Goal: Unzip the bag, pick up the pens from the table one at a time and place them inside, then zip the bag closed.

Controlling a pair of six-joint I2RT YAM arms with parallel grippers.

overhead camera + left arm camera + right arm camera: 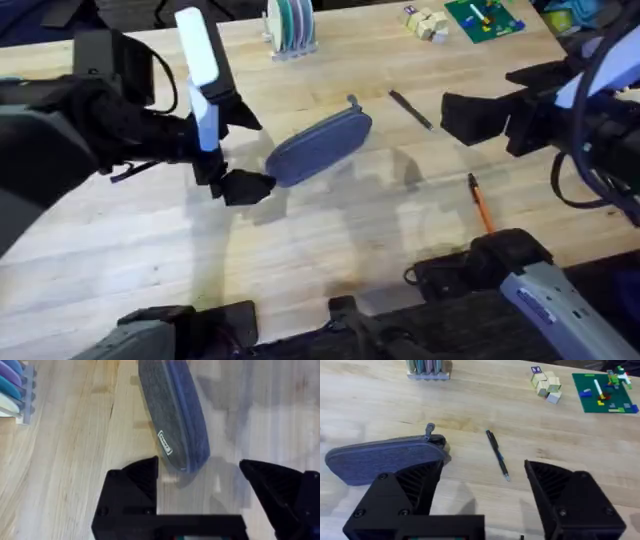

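One large pale wooden butcher-block table (330, 250) carried everything, and almost none of the task looked done; one oblong blue-grey fabric pouch with rounded ends (320, 146) lay on its side, its zipper apparently closed with the pull tab at the far end, so unzipping, loading and re-zipping were, as I judged it, all left to do; the left pincer (245, 186) sat at the near end of the pouch, its black fingers spread wide and gripping nothing, the pouch's rounded tip lying just ahead of the gap between them in the left wrist view; the right pincer (484, 491) was likewise parted and empty, with the pouch's zipper-pull end just ahead and to one side of it; two pens were counted, both loose on the table and neither inside the pouch; one slim orange stick pen with a dark end (481, 203) lay near the right arm, well apart from the pouch; one thin dark pen (497, 454) lay just ahead of the right pincer, between its fingers' line of reach, near the pouch but not touching it.
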